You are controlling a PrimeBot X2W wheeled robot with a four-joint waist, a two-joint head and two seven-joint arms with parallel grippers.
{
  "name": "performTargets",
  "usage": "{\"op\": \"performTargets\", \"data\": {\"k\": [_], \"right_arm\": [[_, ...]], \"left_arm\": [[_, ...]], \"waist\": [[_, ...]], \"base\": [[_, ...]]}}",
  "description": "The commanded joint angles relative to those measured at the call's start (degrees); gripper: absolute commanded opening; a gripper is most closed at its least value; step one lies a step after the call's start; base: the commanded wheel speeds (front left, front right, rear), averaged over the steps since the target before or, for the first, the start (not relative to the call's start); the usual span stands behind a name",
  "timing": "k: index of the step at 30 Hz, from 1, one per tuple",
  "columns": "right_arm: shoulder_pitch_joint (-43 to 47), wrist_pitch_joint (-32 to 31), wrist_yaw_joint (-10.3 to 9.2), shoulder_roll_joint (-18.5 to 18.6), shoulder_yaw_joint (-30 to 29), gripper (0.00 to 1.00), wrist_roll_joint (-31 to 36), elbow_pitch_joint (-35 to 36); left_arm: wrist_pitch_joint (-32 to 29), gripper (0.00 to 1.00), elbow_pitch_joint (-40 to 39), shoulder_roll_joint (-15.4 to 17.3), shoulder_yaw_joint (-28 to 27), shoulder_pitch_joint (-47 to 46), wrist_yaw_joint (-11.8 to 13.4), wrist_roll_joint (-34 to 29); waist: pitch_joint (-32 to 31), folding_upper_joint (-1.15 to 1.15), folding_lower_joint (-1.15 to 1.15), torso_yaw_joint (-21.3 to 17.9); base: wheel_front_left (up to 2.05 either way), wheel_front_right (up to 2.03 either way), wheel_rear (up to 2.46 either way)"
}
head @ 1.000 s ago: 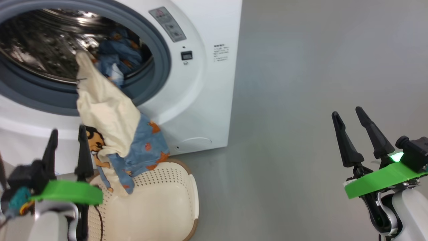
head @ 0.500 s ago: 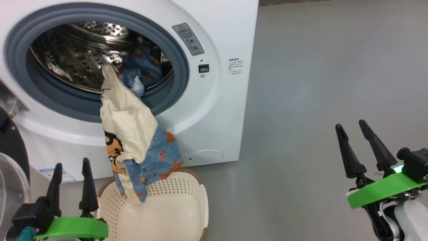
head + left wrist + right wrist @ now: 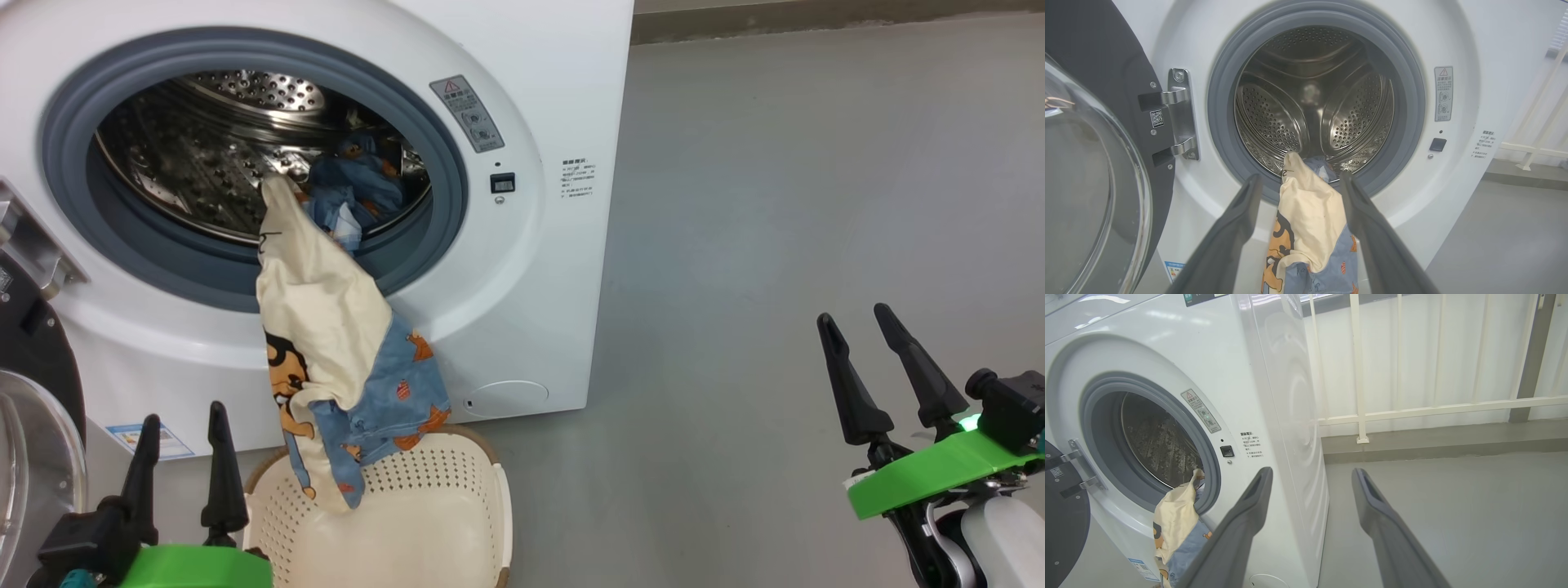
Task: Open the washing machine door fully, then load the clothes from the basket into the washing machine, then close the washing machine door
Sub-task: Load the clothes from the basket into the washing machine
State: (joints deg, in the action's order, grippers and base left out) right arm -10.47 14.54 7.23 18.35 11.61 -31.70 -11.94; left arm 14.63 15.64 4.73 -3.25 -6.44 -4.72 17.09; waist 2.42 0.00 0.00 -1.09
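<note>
Left pincer (image 3: 184,415) low, spread wide, pointing forward; right pincer (image 3: 853,315) likewise (both empty).

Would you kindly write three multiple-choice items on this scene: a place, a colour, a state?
1. Where does the garment hang? A. from the washing machine's mouth, over the basket B. on the floor C. on a railing
2. The ring's colour? A. red B. grey C. green
3. The door is: A. shut B. open C. missing
Answers: A, it drapes out of the mouth; B, the rubber looks grey; B, it stands aside on its hinge.
</note>
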Motion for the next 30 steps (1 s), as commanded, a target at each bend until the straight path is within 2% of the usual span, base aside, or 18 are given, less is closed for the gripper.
{"op": "performTargets", "data": {"k": [1, 30], "right_arm": [[0.35, 0.46, 0.25, 0.97, 0.98, 1.0, 0.68, 1.15], [-0.26, 0.46, 0.25, 0.76, 1.14, 1.0, 0.43, 1.7]], "left_arm": [[0.37, 1.0, -2.09, 0.79, -1.66, -0.54, 0.3, 0.26], [0.37, 1.0, -2.47, -0.24, -0.81, -0.63, 1.16, 0.34]], "waist": [[-0.03, 0.0, 0.0, -0.01], [1.72, 0.0, 0.0, -0.47]], "base": [[0.0, 0.0, 0.0], [0.0, 0.0, 0.0]]}}
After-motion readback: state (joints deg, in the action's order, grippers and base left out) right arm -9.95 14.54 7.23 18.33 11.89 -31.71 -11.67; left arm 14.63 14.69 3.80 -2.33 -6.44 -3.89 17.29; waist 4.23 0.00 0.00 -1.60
